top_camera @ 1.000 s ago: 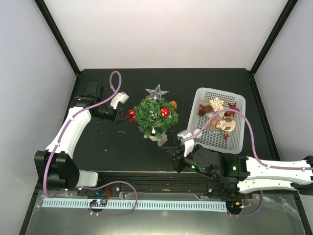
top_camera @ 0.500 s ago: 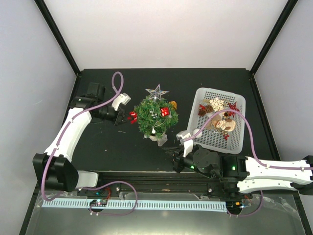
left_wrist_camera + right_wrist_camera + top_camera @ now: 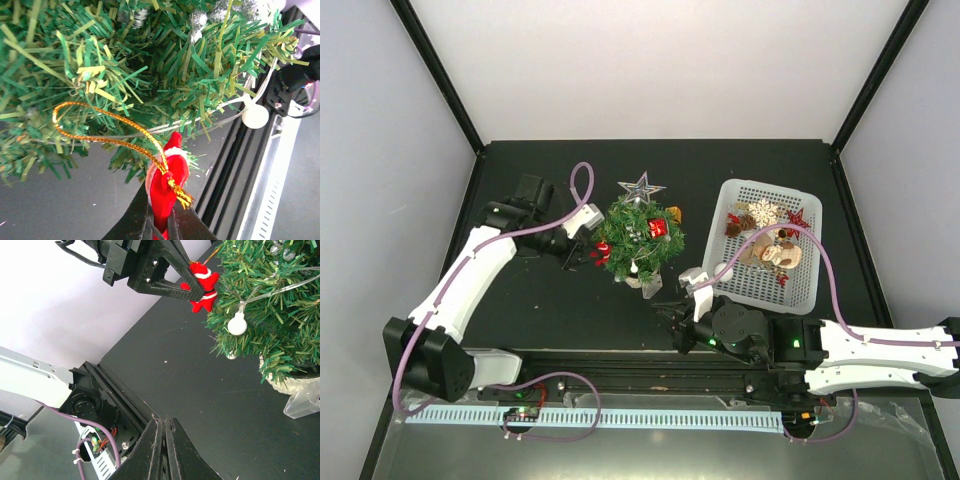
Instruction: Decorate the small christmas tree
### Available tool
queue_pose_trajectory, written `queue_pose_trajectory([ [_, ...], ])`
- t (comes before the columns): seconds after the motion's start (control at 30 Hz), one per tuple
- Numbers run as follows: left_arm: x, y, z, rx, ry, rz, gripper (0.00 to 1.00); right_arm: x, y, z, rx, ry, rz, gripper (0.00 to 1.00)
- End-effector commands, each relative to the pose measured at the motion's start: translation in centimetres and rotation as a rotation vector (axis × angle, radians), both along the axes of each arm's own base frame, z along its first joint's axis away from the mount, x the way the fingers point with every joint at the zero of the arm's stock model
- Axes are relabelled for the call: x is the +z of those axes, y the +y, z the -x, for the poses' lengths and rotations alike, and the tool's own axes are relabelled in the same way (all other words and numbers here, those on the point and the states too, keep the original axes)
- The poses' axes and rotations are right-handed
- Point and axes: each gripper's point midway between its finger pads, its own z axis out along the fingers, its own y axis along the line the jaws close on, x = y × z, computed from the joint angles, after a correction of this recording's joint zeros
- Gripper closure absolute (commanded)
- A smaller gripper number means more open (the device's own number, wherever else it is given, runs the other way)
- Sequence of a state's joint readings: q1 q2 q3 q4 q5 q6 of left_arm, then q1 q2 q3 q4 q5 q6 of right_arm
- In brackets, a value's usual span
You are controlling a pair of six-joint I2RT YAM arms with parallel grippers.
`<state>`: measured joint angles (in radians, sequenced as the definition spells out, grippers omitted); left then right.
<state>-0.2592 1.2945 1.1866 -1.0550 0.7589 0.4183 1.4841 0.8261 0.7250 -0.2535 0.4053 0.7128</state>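
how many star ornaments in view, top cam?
2. A silver star tops the small christmas tree. What looks like a red star lies in the white basket, far right corner. More may be buried among the basket's ornaments.

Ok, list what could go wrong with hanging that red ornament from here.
1. The gold loop lies slack against the needles, not visibly over a branch. If the left jaws open now, the red ornament may drop to the table.
2. Pushing into the small christmas tree could tip it on its small white pot.
3. The loop may snag the light wire close by.
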Motion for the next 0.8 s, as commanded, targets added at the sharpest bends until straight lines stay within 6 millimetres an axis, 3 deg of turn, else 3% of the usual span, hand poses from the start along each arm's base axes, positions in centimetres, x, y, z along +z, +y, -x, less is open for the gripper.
queue_pose_trajectory([
  [0.0,0.9,1.2,-0.4,0.029,-0.11,-0.08,0.98,0.9,0.2,-0.1,-0.003,-0.002,-0.031,0.93],
  [0.3,5.7,2.8,-1.9,0.134,-0.374,-0.11,0.99,0.7,0.4,-0.1,0.0,0.001,-0.024,0.93],
  [0.57,6.9,2.6,-2.6,0.125,-0.423,-0.116,0.99,0.5,0.5,-0.1,-0.003,0.004,-0.027,0.93],
  [0.77,9.0,2.2,-2.7,0.145,-0.464,-0.066,0.98,0.4,0.4,-0.1,-0.003,0.004,-0.025,0.93],
])
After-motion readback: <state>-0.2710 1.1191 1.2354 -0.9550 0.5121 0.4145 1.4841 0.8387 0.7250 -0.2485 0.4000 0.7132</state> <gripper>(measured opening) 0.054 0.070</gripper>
